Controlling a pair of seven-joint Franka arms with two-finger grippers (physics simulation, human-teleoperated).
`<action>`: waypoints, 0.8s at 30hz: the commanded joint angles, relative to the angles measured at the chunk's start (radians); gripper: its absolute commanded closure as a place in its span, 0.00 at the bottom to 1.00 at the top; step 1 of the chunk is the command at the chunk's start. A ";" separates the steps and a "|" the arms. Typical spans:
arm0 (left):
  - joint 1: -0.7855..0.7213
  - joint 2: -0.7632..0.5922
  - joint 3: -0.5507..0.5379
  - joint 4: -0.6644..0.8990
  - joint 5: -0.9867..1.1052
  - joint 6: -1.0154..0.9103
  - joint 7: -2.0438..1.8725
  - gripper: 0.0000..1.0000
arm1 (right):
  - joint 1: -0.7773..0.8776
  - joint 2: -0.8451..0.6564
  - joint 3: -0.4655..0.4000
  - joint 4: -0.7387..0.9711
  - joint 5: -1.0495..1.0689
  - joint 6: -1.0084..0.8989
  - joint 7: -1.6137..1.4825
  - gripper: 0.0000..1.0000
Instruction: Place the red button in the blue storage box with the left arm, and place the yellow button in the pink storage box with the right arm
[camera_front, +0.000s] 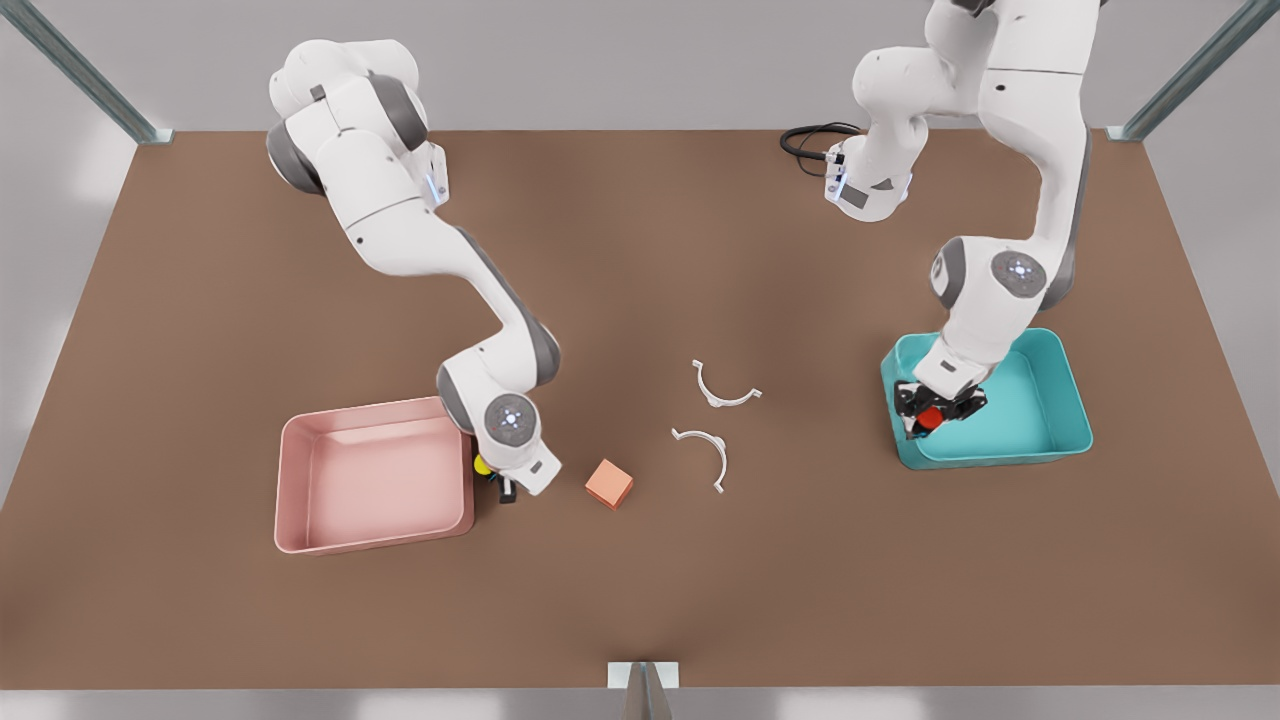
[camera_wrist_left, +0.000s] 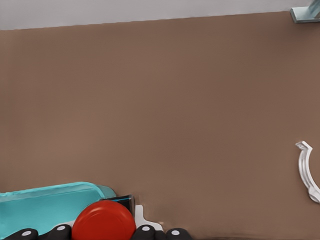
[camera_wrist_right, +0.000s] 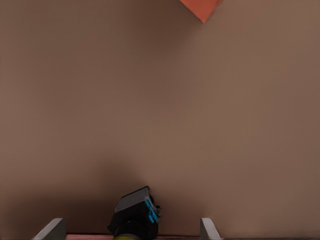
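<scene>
- a small salmon-orange cube (camera_front: 609, 483) sits on the brown table, its corners turned diagonally in the front view; one corner of it shows in the right wrist view (camera_wrist_right: 201, 8).
- two thin white curved plastic clips lie apart from each other near the table's middle: the upper one (camera_front: 724, 388) opens upward, the lower one (camera_front: 706, 452) opens toward the front view's lower left.
- a looped black cable (camera_front: 812, 137) lies at the far edge of the flat brown tabletop (camera_front: 640, 600).
- grey metal frame posts stand at the far corners, one at the front view's left (camera_front: 75, 70) and one at its right (camera_front: 1190, 75).
</scene>
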 joint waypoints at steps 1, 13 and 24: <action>0.080 -0.003 0.000 0.001 -0.015 -0.155 0.425 0.52 | 0.000 -0.001 -0.005 -0.009 0.000 0.003 0.101 0.00; 0.192 0.096 0.021 -0.042 -0.138 -0.189 0.695 0.00 | -0.006 -0.006 -0.044 -0.118 0.000 0.159 0.023 0.00; 0.181 0.019 0.016 0.361 -0.130 -0.773 0.420 0.00 | -0.006 0.009 -0.053 -0.129 0.000 0.213 -0.016 0.27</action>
